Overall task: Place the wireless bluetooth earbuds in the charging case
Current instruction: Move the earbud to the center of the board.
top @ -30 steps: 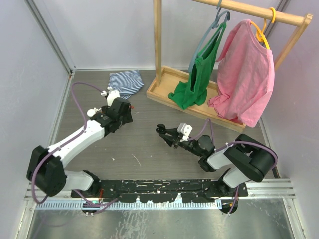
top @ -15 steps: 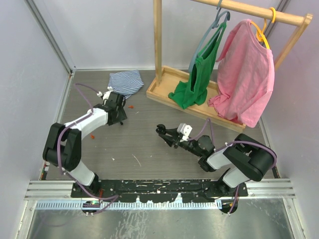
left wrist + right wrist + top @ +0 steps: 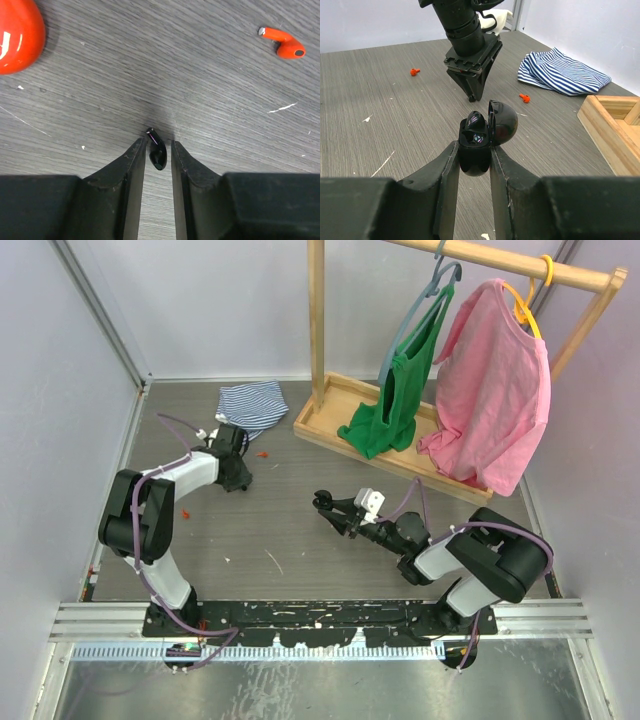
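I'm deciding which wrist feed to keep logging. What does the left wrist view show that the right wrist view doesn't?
Left wrist only: a black earbud lying between the fingers of the left end effector, plus a glossy orange rounded object at the frame's corner. Right wrist only: the right end effector clamped on the open black charging case, a striped cloth and a wooden tray. Both: the grey table, the left end effector, and orange earbuds, one in the left view, two in the right.
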